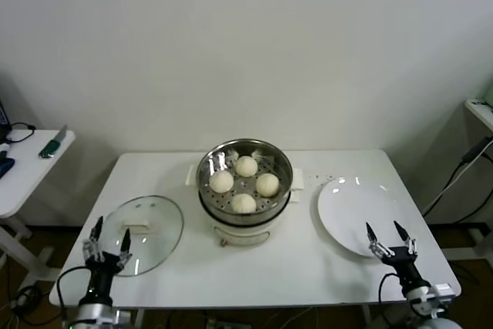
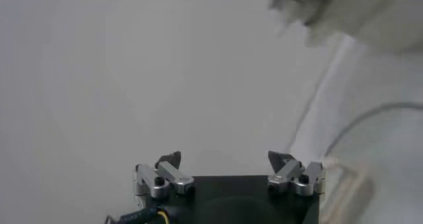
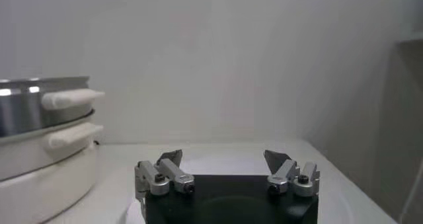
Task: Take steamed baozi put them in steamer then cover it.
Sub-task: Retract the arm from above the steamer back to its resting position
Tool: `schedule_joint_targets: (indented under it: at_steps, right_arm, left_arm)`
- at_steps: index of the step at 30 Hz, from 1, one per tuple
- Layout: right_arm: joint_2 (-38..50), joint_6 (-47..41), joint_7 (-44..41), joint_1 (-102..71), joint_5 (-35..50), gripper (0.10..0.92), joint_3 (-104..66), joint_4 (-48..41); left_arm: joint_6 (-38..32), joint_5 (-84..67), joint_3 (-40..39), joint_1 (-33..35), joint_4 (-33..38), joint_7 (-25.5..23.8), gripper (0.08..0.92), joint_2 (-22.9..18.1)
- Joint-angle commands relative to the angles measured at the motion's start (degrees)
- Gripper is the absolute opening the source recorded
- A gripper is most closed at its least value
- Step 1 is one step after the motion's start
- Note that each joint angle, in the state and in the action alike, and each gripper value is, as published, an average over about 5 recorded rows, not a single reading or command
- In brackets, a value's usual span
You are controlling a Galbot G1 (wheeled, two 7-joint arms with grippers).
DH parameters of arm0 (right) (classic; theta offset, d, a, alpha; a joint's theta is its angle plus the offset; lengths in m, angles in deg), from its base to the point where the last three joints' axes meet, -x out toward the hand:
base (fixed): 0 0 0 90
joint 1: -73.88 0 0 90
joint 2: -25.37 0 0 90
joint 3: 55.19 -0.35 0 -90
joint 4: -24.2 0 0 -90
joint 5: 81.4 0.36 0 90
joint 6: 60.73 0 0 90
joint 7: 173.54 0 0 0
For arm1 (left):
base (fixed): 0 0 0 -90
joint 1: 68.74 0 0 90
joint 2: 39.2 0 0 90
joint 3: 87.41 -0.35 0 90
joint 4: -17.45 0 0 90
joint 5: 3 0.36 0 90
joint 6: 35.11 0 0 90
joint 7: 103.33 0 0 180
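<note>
Nearest me, at the table's (image 1: 323,263) front corners, my left gripper (image 1: 107,240) and my right gripper (image 1: 389,236) both point forward with fingers spread apart and nothing between them. Just beyond my left gripper the cover (image 1: 142,234) lies flat on the table, and just beyond my right one sits a bare white plate (image 1: 358,213). Between them, farther back at the middle of the table, the steamer (image 1: 244,190) stands uncovered with all four steamed baozi (image 1: 245,185) resting in its basket.
</note>
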Motion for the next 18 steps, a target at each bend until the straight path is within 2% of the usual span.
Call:
schedule_joint_targets:
  at_steps: [1,18]
  right_arm:
    - [-2.76,1.59,0.27,-2.82,-0.09,0.823,-0.39,-1.72]
    - [-4.07,1.62,0.98,-4.42,-1.20,0.823,-0.88,0.19]
  left_arm:
    - [-4.04,22.15,-0.21,-2.29,-13.78,6.44,0.823,3.02]
    - [3.12,26.88,-1.36,-8.84,-16.81,4.09,0.823,1.76]
